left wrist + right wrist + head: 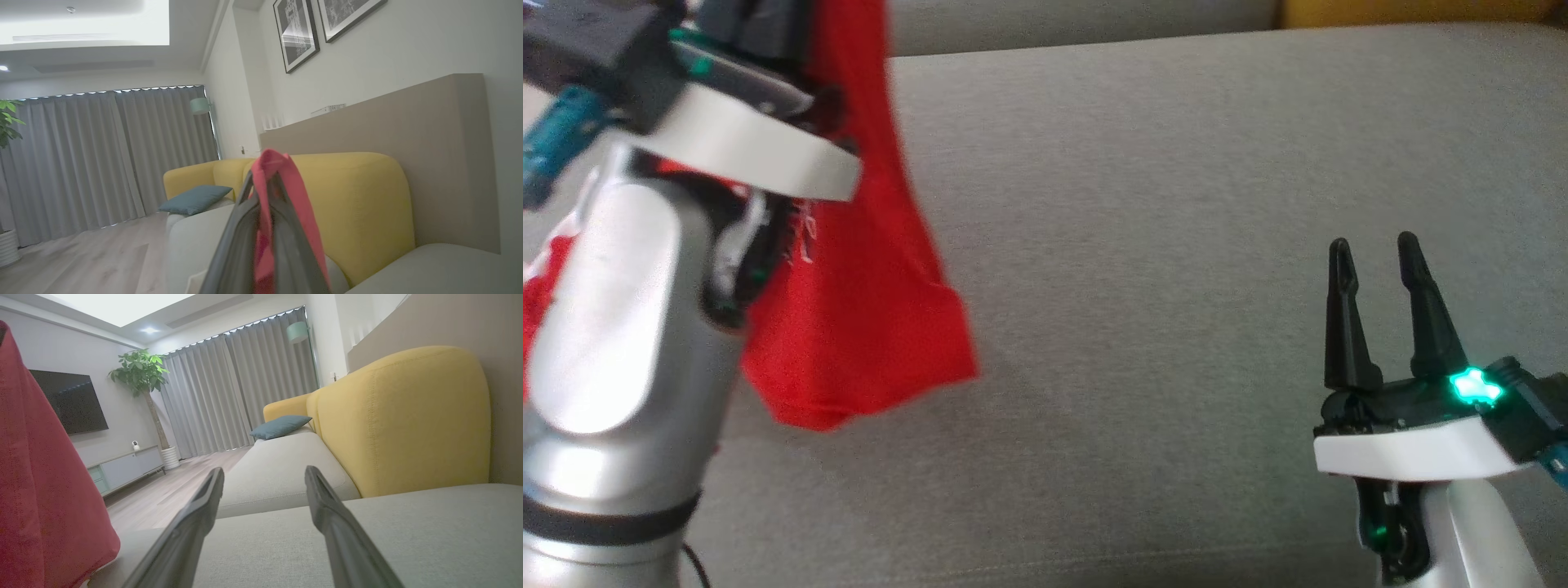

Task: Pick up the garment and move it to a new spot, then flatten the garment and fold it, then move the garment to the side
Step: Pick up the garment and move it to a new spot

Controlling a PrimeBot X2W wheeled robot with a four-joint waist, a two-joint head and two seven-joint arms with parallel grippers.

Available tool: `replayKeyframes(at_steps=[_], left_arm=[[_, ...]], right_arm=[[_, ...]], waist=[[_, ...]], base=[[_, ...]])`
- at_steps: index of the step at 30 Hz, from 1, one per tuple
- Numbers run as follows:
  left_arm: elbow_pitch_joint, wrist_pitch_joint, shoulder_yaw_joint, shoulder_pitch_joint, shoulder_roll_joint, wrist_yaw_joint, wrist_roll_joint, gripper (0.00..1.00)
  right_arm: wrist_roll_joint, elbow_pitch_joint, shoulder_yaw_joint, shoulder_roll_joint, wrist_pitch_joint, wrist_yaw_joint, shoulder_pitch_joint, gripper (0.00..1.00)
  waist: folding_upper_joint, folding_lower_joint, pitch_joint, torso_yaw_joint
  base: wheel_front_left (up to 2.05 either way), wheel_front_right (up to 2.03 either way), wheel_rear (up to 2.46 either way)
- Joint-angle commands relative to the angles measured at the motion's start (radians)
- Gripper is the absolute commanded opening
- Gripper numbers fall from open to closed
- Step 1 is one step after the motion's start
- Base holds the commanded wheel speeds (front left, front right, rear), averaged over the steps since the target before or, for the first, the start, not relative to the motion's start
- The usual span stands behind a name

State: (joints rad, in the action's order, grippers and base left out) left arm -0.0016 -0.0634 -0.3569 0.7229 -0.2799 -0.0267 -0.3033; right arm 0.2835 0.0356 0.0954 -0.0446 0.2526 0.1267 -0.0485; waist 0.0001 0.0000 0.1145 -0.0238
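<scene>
— Red cloth is seen at the upper left of the head view; by what is the garment [866,327] held?

— It is pinched by the left tool [264,175], whose jaws are closed on a bunched fold. In the left wrist view the cloth is seen squeezed between the two grey fingers [239,237] and draped over their tips.

— Is the garment lifted or laid down?

— It is held up over the grey seat [1176,204] of the sofa and hangs from the grip, with its lower hem at the left of the seat. Whether the hem is touched by the seat cannot be told.

— And the right tool [1374,245]?

— It is spread wide and empty, and no cloth is touched by it. It is placed low at the right, well apart from the garment, with its dark fingers pointed up the head view. A green light [1470,385] is lit on its base.

— What is shown past it?

— In the right wrist view a yellow backrest [408,416] is seen behind the seat, and a blue cushion [282,425] is laid further along the sofa. The garment is seen as a red sheet at the left edge.
</scene>
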Motion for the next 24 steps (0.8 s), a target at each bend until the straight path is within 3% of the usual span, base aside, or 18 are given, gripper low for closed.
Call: replayKeyframes(at_steps=[1,9,16,24], left_arm=[[-0.039,0.016,0.016,0.066,-0.012,0.003,-0.001,0.0],[0.037,0.041,-0.085,0.139,0.084,-0.003,0.02,0.0],[0.256,-0.029,-0.133,0.281,0.168,-0.014,0.046,0.0],[0.505,-0.151,-0.152,0.421,0.214,-0.018,0.034,0.0]], right_arm=[[0.013,0.042,0.029,-0.006,0.009,0.004,-0.039,1.0],[0.053,0.07,0.091,-0.006,0.009,0.004,-0.089,1.0],[0.114,0.101,0.165,-0.006,0.009,0.004,-0.13,1.0],[0.148,0.11,0.195,-0.006,0.009,0.004,-0.139,1.0]], waist=[[-0.0001,0.0,0.018,-0.05],[-0.0001,0.0,0.09,-0.215],[-0.0001,0.0,0.168,-0.385],[-0.0001,0.0,0.207,-0.468]], base=[[0.0,0.0,0.0],[0.0,0.0,0.0],[0.0,0.0,0.0],[0.0,0.0,0.0]])
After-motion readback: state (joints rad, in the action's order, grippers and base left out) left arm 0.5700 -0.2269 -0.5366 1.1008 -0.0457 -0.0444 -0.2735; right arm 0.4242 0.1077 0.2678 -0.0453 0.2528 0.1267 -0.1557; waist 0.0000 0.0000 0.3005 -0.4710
